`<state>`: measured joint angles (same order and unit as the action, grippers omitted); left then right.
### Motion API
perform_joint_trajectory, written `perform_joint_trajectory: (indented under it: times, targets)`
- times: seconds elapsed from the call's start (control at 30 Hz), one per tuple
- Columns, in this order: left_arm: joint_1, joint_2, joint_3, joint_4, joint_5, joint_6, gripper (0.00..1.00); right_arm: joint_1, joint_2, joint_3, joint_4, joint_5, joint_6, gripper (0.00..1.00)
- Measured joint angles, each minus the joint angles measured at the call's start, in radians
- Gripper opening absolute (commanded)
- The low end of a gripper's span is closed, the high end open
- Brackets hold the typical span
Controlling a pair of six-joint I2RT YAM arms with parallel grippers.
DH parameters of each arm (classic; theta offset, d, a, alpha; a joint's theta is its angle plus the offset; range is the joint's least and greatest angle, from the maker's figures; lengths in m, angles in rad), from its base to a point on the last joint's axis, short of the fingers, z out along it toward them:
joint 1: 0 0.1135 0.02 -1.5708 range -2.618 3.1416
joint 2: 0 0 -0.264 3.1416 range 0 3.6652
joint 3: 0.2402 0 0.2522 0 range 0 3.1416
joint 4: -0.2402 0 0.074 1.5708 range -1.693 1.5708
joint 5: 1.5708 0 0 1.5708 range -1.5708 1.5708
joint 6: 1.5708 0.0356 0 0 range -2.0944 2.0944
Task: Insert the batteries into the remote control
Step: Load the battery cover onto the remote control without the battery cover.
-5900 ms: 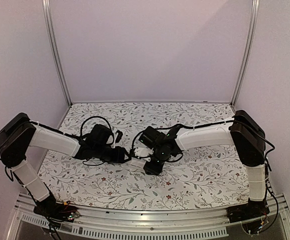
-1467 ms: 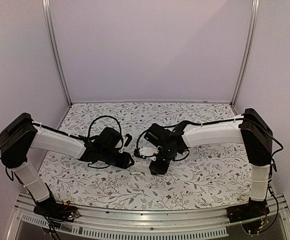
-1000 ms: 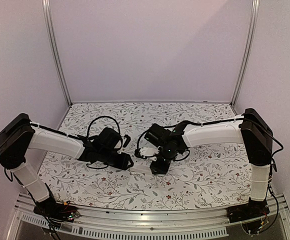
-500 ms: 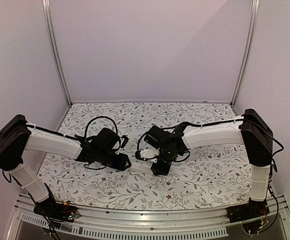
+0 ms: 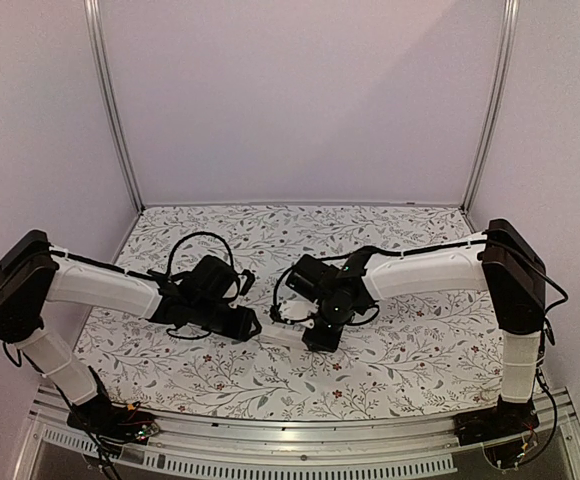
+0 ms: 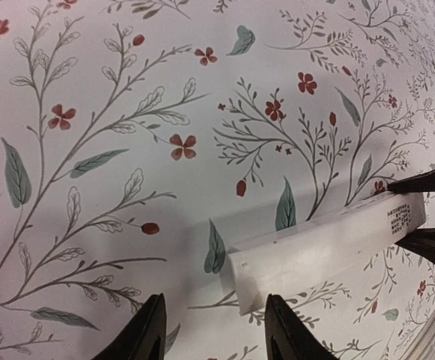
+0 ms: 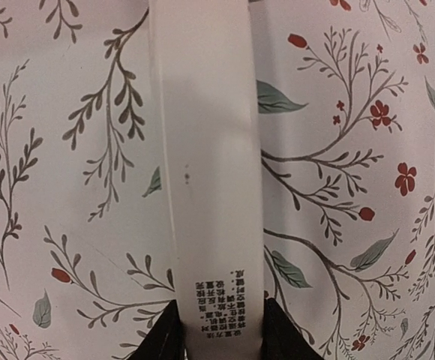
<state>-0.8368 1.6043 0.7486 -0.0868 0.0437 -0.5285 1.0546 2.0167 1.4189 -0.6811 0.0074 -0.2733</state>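
Floral tablecloth (image 5: 410,350) is covering the table; R gripper (image 7: 221,334), bottom centre of its view, is clamping the remote (image 7: 206,150) by its printed end, prob. steadying it; L gripper (image 6: 216,334) fingers are hanging apart at the opposite end; batteries aren't showing.

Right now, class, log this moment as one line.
right gripper: shut on remote control | left gripper: open, near its free end | batteries: not in view
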Motion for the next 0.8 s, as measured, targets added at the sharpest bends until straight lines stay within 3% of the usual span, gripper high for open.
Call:
perform_joint_trajectory:
  times: [0.47, 0.8]
  targets:
    - [0.000, -0.006, -0.003, 0.012, 0.001, -0.011, 0.40, 0.013, -0.003, -0.003, -0.003, 0.039, 0.000, 0.32]
    - [0.000, -0.002, -0.005, 0.050, 0.032, -0.018, 0.38, 0.013, -0.006, -0.006, -0.011, 0.040, -0.001, 0.40]
